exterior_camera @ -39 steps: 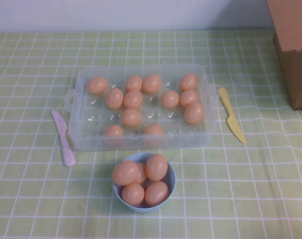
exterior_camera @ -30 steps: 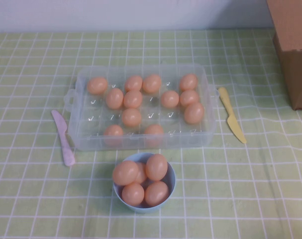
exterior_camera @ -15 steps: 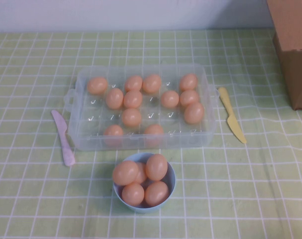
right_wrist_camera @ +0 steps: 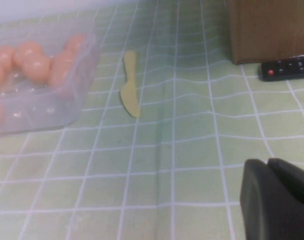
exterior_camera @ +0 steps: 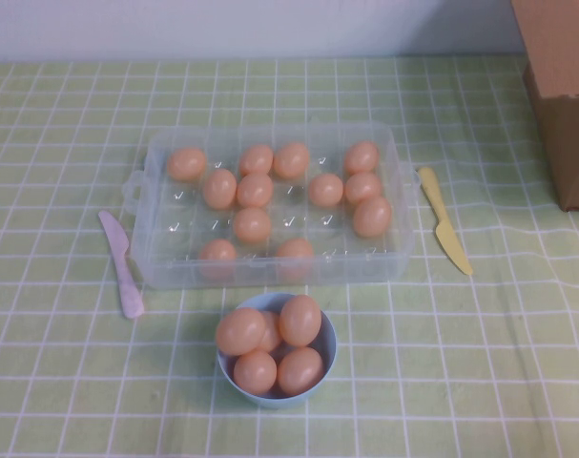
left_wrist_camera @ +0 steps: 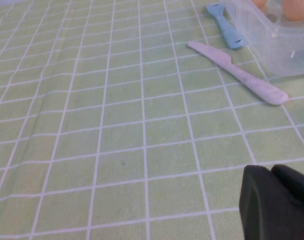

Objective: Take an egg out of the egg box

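Flanking the egg box [exterior_camera: 167, 269], closed left hand [left_wrist_camera: 273, 172] and closed right hand [right_wrist_camera: 268, 166].

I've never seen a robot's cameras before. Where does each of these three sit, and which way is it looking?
High view: raised on the robot's side, looking down at the egg box; neither arm shows.
Left wrist view: low over the cloth, left claw at the edge, facing the pink knife.
Right wrist view: low, right claw at the edge, facing the yellow knife.
All three show the egg box.

Checked table [exterior_camera: 70, 401]: egg box [exterior_camera: 270, 269], bowl [exterior_camera: 329, 355], knives [exterior_camera: 123, 265].
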`<state>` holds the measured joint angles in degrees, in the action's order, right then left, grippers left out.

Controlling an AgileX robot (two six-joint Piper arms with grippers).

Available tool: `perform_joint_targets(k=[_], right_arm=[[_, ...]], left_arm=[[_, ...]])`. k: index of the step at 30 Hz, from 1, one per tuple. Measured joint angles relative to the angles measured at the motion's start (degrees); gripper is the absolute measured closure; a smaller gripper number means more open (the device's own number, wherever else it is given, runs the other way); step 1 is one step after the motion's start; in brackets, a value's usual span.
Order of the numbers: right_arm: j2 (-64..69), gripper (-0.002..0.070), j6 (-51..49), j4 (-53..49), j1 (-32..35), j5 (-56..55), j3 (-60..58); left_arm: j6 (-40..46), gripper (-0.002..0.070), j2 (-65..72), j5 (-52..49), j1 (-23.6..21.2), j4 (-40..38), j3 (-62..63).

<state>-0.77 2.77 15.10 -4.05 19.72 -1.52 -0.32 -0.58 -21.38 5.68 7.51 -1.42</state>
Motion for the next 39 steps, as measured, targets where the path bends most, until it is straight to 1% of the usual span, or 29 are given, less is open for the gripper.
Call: perform_joint_targets(k=[2,5,10,13,17,21,24,27,34,39], right_arm=[[0.0,0.0694,0.0,2.6,0.0,-0.8,0.0],[0.0,0.0694,0.0,9.2,0.0,-4.0,0.0],[0.0,0.0694,0.0,22.6,0.0,-10.7,0.0],[0.0,0.0694,0.1,30.3,0.0,-13.0,0.0],[0.0,0.0694,2.1,33.3,0.0,-14.3,0.0],[0.0,0.0694,2.8,34.2,0.0,-13.5,0.0],[0.3,0.0694,3.1,34.2,0.0,-9.4,1.6],[4.2,0.0694,3.1,33.0,0.0,-3.0,7.2],[25.6,0.0694,3.1,21.6,0.0,23.6,24.3],[38.7,0.0694,3.3,15.6,0.0,33.4,31.2]], left_arm=[[0.0,0.0679,0.0,0.0,0.0,0.0,0.0],[0.3,0.0679,0.0,0.0,0.0,0.0,0.0],[0.0,0.0679,0.0,0.0,0.0,0.0,0.0],[0.0,0.0679,0.0,0.0,0.0,0.0,0.0],[0.0,0.0679,0.0,0.0,0.0,0.0,0.0],[0.0,0.0679,0.0,0.0,0.0,0.0,0.0],[0.0,0.0679,0.0,0.0,0.0,0.0,0.0],[0.0,0.0679,0.0,0.0,0.0,0.0,0.0],[0.0,0.0679,0.0,0.0,0.0,0.0,0.0],[0.0,0.0679,0.0,0.0,0.0,0.0,0.0]])
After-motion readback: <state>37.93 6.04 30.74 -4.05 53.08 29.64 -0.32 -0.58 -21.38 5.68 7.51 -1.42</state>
